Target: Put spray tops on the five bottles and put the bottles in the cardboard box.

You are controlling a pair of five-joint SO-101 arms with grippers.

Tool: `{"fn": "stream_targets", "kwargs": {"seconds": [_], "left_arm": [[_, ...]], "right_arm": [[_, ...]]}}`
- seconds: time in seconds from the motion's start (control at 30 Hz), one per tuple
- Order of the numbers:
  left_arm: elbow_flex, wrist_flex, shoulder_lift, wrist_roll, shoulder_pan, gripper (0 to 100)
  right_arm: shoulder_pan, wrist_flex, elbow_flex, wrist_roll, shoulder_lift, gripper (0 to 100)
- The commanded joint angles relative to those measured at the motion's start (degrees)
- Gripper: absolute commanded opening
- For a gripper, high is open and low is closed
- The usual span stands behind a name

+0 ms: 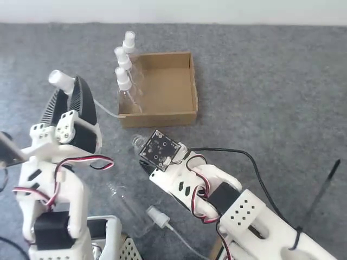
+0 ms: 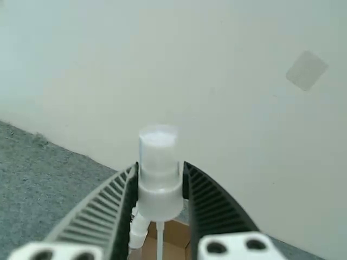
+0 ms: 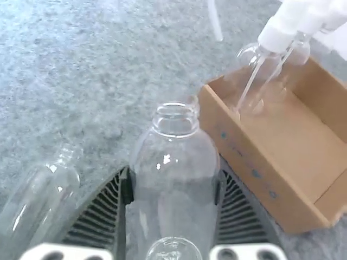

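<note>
My left gripper (image 1: pixel 68 88) is raised left of the cardboard box (image 1: pixel 181 81) and is shut on a white spray top (image 1: pixel 59 79) whose thin tube trails toward the box. In the left wrist view the spray top (image 2: pixel 159 162) stands upright between the black fingers (image 2: pixel 111 211). My right gripper (image 3: pixel 172 181) is shut on a clear open-necked bottle (image 3: pixel 174 162), its neck (image 1: pixel 138 142) just in front of the box. Three capped bottles (image 1: pixel 126 81) stand along the box's left inner wall. Another open bottle (image 1: pixel 126 207) lies on the carpet beside a loose spray top (image 1: pixel 158 216).
Grey carpet covers the table. The box (image 3: pixel 260 162) is close ahead of the held bottle, with the capped bottles (image 3: pixel 260 59) at its far corner. The lying bottle (image 3: pixel 40 189) rests beside the right gripper. The right half of the box floor is bare.
</note>
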Motion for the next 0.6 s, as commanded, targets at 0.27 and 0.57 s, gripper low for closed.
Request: {"fn": "stream_targets", "kwargs": {"seconds": [0.27, 0.57], "left_arm": [[-1.27, -1.76, -0.7, 0.26, 4.66, 1], [-2.24, 0.35, -5.98, -2.9, 4.84, 1]], "right_arm": [[-0.13, -6.46, 1.93, 1.14, -1.89, 2.4], [-0.04, -10.86, 4.13, 1.23, -1.45, 2.4]]}}
